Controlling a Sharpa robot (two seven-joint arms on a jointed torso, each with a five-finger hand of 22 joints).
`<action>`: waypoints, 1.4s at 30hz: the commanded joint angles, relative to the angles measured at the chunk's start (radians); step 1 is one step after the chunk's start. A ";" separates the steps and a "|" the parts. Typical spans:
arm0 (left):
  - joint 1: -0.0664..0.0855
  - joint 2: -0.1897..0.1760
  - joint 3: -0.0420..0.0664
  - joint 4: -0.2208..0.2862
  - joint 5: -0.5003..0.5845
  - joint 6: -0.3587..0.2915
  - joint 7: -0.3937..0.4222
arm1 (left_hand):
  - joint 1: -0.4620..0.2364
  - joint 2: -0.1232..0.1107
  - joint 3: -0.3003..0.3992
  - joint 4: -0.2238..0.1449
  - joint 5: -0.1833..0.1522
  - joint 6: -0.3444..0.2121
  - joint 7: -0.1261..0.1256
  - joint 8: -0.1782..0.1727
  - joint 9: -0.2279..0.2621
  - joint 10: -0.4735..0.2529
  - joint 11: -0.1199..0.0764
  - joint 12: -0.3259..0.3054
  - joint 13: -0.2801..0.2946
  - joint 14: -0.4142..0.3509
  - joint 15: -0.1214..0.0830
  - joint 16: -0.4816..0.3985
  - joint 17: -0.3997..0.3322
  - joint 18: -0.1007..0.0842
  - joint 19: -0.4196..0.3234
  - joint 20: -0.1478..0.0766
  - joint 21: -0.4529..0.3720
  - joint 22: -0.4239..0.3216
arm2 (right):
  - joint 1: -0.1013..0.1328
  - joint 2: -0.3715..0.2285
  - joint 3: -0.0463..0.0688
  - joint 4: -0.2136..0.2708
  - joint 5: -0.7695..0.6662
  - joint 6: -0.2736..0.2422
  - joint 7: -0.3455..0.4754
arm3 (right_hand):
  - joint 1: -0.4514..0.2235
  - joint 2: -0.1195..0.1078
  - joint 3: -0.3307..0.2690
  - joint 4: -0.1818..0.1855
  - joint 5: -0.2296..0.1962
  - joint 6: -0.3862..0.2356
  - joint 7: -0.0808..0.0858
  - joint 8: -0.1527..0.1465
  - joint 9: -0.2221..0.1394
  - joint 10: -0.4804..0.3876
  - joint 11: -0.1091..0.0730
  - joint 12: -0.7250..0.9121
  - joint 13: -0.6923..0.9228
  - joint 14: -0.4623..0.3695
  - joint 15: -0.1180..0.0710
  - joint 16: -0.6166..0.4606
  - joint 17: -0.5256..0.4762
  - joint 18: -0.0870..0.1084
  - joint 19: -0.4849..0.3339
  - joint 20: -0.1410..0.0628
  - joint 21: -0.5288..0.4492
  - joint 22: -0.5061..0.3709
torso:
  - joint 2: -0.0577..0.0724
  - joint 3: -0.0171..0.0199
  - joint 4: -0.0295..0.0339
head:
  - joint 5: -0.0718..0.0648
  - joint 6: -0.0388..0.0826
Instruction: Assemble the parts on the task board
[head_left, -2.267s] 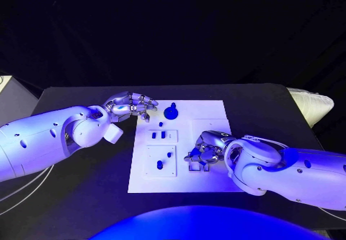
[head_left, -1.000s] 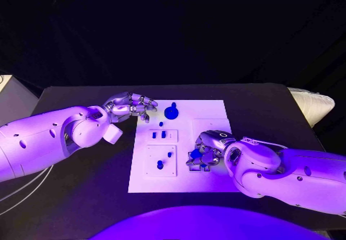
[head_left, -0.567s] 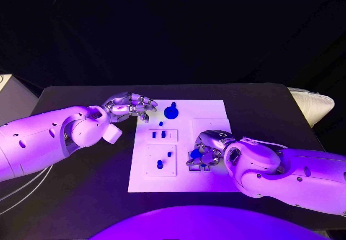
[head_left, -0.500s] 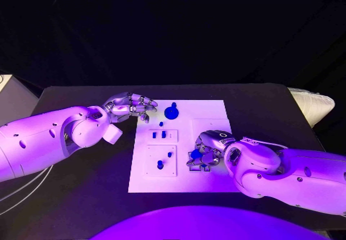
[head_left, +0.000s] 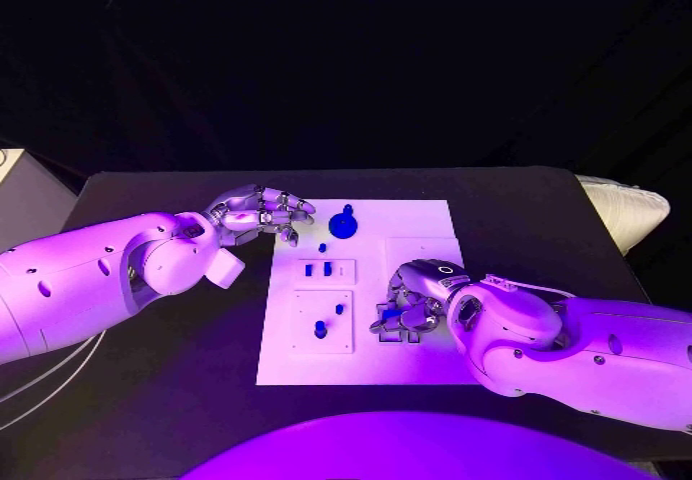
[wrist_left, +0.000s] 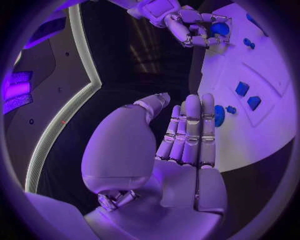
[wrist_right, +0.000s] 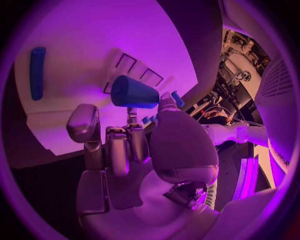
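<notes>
The white task board (head_left: 418, 225) lies mid-table. My right hand (head_left: 414, 303) hovers low over the board's near right part and pinches a blue cylindrical part (wrist_right: 134, 92) between thumb and fingers. That part (head_left: 389, 314) peeks out under the fingers, above square sockets (wrist_right: 150, 77). A blue peg (wrist_right: 37, 72) lies on the board beyond it. My left hand (head_left: 263, 213) hangs at the board's far left corner and holds nothing, its fingers (wrist_left: 190, 132) side by side. A round blue part (head_left: 342, 224) sits just past them. Small blue parts (head_left: 320, 328) stand in the left plates.
Two small blue blocks (head_left: 315, 270) stand in a raised plate on the board's left side. A pale bundle (head_left: 624, 215) lies off the table's right edge, and a white box (head_left: 12, 170) stands past the left edge. Black table (head_left: 173, 370) surrounds the board.
The right hand has turned slightly over the sockets since half a second ago. The left hand has stayed put.
</notes>
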 joint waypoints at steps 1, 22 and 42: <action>0.000 0.000 0.000 0.002 -0.004 0.023 0.003 | 0.000 0.009 0.002 0.007 -0.001 -0.007 -0.002 0.005 0.000 -0.004 0.000 0.005 -0.001 -0.003 0.006 -0.006 -0.002 0.014 0.009 0.000 -0.006 -0.001 | -0.001 0.000 0.000 0.002 -0.017 -0.032 0.020 | -0.002 -0.012 0.005 0.000 0.005 -0.009 -0.001 0.005 -0.002 0.029 0.007 -0.007 0.164 0.082 0.008 -0.006 0.170 0.006 -0.005 0.000 -0.006 -0.002 | 0.000 -0.0001 0.0002 | 0.000 0.000; 0.000 0.001 0.000 0.001 -0.008 0.026 -0.001 | 0.001 0.009 0.002 0.007 -0.001 -0.007 -0.002 0.006 0.000 -0.004 0.000 0.005 -0.001 -0.003 0.006 -0.006 -0.002 0.014 0.009 0.000 -0.007 -0.002 | -0.002 -0.007 0.000 0.007 -0.057 -0.102 0.074 | 0.030 -0.027 0.022 -0.002 0.012 -0.024 0.002 0.013 -0.001 0.017 0.010 -0.027 0.151 0.079 0.011 -0.013 0.158 0.009 -0.012 0.003 -0.032 -0.015 | 0.001 0.0003 0.0003 | -0.001 0.000; 0.000 -0.002 0.000 0.001 -0.009 0.025 -0.001 | 0.002 0.009 0.001 0.008 -0.001 -0.008 -0.002 0.008 -0.001 -0.004 0.000 0.006 -0.001 -0.004 0.006 -0.007 -0.002 0.014 0.009 0.000 -0.008 -0.002 | 0.005 -0.076 0.000 0.031 -0.057 -0.008 0.177 | 0.080 -0.047 0.018 -0.002 0.025 -0.067 0.017 0.006 -0.008 -0.001 0.023 -0.053 0.136 0.078 0.021 -0.015 0.157 0.012 -0.020 0.011 -0.062 -0.028 | 0.001 0.0006 0.0007 | 0.004 0.000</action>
